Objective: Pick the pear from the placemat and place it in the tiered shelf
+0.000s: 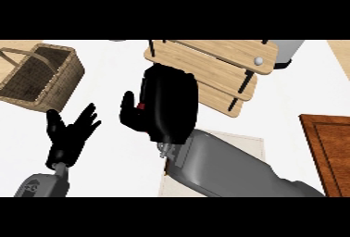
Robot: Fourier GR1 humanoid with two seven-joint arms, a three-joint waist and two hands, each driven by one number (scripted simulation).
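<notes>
Fingers (86, 116) of the left hand (65, 139): straight and spread, pointing up, holding nothing. The hand rests at the lower left of the head view, over the white counter (109, 60).
Right hand (167, 104): large in the middle of the view with its back turned to the camera. Its upper end is just at the near left corner of the tiered shelf (219, 58). It seems to be closed on something red.
Pear: not visible for certain. A small red bit shows between the right hand's thumb and fingers, but whether it is the pear cannot be told from so little. The pear lies neither on the bare part of the placemat (242, 141) nor on the shelf boards that show. My judgement is that it sits mostly hidden inside the right hand.
Placemat: pale, in the lower middle, largely covered by the grey right forearm (226, 169).
Tiered shelf: stepped light-wood boards on dark posts, at the top middle.
Surroundings: a wicker basket (68, 76) at the upper left, well apart from the shelf, and a brown wooden board (331, 148) at the right edge.
Step in hand: probably the carry towards the shelf, with the placing not yet done.
Handling: a pear is likely light and firm, with smooth skin that can slip, and it bruises if squeezed or dropped. It is best held round its wide belly with the thumb opposite, not by the neck or stem. It should be set down on a board so that it cannot roll off.
</notes>
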